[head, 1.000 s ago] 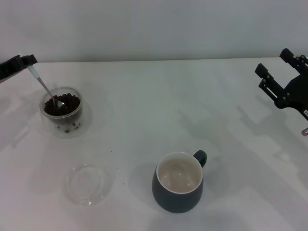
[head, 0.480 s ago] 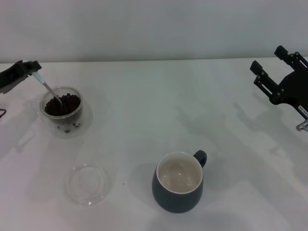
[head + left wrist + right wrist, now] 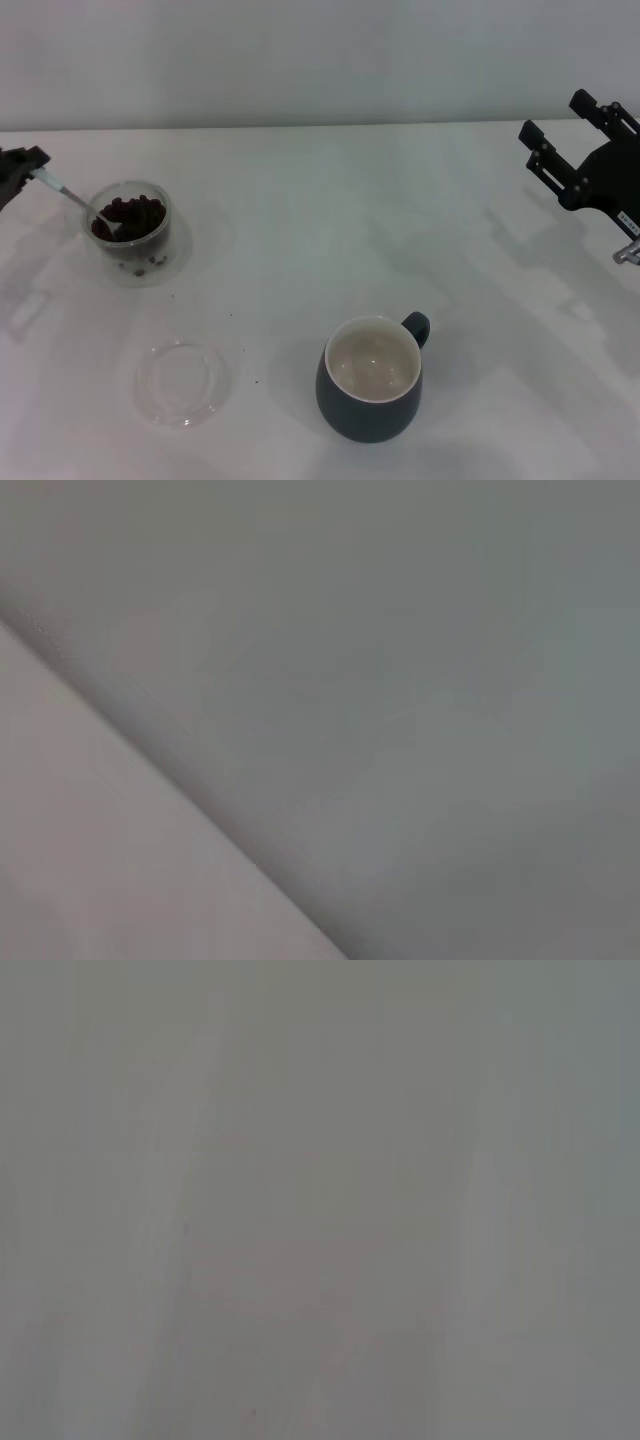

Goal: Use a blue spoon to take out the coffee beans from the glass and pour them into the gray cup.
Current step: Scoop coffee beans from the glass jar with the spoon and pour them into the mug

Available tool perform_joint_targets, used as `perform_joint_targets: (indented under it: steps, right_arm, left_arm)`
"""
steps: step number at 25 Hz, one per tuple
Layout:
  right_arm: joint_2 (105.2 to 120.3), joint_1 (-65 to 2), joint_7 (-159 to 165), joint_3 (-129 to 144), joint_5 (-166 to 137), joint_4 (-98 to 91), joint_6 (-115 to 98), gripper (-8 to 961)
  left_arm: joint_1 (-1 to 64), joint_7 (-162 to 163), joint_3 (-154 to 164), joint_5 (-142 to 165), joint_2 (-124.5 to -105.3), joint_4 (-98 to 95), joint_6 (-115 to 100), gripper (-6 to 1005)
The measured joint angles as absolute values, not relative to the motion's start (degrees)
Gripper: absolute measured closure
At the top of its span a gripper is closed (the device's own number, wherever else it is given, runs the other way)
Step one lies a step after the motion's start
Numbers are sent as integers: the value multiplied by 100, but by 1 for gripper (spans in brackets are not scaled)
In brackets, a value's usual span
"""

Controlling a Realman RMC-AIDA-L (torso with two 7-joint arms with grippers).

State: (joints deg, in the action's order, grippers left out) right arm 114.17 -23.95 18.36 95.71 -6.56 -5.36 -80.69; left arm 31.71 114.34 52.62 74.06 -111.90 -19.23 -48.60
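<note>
Blue spoon (image 3: 78,203): small metal teaspoon, pale light-blue handle end. Long axis slants; bowl down among the coffee beans, handle up and out toward the counter's left edge.
Left gripper (image 3: 20,170): far left, jaws clamped on the spoon handle.
Coffee beans (image 3: 130,217): dark brown heap.
Clear double-walled glass (image 3: 128,230): left side of white counter (image 3: 330,210).
Dark blue-gray ceramic mug (image 3: 371,378): cream inside, near front, handle pointing back-right.
Shallow clear glass dish (image 3: 183,381): left of mug.
Right gripper (image 3: 563,142): raised far right, jaws apart.
No legible writing.

One spoon (image 3: 78,202), glass (image 3: 130,232), mug (image 3: 371,379), dish (image 3: 184,382)
</note>
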Motion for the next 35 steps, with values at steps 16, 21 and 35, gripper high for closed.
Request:
perform_joint_targets:
  steps: [16, 21, 35]
  right_arm:
    - [11408, -2531, 1837, 9571, -667, -544, -7899, 249]
    - [11402, -2540, 1839, 9578, -681, -616, -7873, 249]
    - [11390, -2537, 1868, 9608, -686, -674, -7852, 248]
  left_arm:
    - [2693, 11399, 5256, 6532, -11303, -1898, -5302, 873]
    - [2621, 11389, 5256, 6394, -11310, -1894, -5380, 873]
    - [2354, 11156, 5189, 6046, -11329, -1890, -5728, 872]
